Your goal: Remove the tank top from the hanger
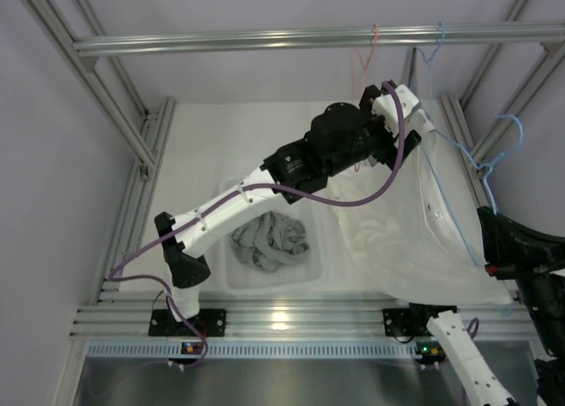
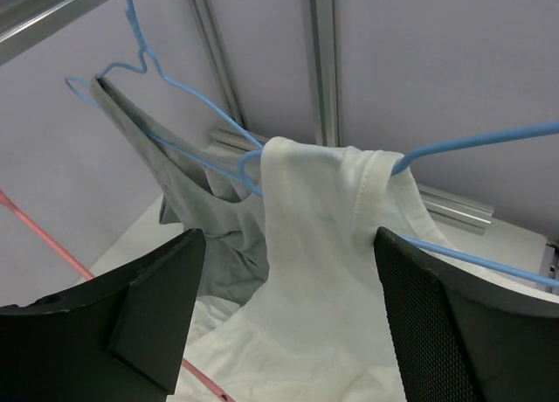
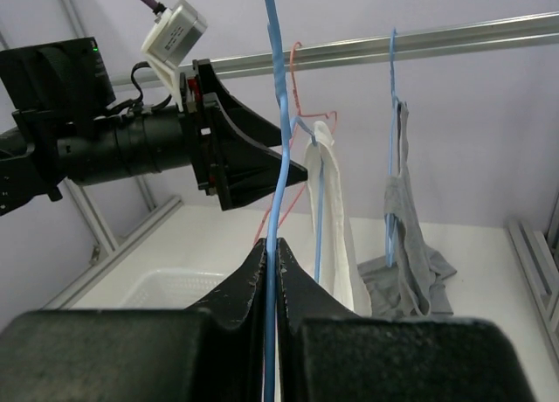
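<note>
White tank top (image 2: pixel 323 271) hangs at the far right above the counter, one strap looped over a thin blue wire hanger (image 2: pixel 472 144). The cloth is thin, limp and creased, draping down toward the near right. Right jaws are pinched tight on the hanger wire, likely to steady it and hold it taut. Left jaws are spread wide, facing the strap at the hanger's shoulder, probably lined up to take the cloth and slide it off. Grey garment (image 2: pixel 183 183) sags on a second blue hanger (image 2: pixel 131 35) behind, not involved.

white arm links (image 1: pixel 231 207), black motor joints (image 1: pixel 340 141), a purple cable (image 1: pixel 357 204).
</note>
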`<state>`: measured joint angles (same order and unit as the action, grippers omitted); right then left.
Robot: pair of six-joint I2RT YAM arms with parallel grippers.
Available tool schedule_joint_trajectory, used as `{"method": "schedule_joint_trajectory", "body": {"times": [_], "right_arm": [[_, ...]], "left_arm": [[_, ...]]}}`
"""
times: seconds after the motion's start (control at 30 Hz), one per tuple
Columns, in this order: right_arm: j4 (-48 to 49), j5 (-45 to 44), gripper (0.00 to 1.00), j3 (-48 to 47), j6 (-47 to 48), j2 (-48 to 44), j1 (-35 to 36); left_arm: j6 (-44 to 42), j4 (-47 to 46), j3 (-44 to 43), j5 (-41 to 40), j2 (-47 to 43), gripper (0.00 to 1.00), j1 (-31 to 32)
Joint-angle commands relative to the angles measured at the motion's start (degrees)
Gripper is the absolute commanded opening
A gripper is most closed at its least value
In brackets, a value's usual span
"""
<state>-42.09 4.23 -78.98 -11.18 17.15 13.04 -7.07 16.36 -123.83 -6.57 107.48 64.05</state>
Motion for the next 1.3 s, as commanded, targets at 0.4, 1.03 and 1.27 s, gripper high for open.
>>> {"method": "schedule_joint_trajectory", "body": {"times": [0.4,1.03,1.27], "right_arm": [[-0.10,4.30,0.00,-3.20,-0.16,1.75,-0.82],[-0.36,9.13,0.00,-1.97,2.13,0.78,-0.82],[0.51,9.32,0.00,-0.48,2.92,-0.36,-0.73]], "left_arm": [[0.92,-8.36,1.31,8.15,0.18,0.61,-1.21],[10.23,-9.86,-8.44,-14.43,3.70,0.00,-4.55],[14.54,-9.77,-6.34,-6.72,3.88,0.00,-6.04]]}}
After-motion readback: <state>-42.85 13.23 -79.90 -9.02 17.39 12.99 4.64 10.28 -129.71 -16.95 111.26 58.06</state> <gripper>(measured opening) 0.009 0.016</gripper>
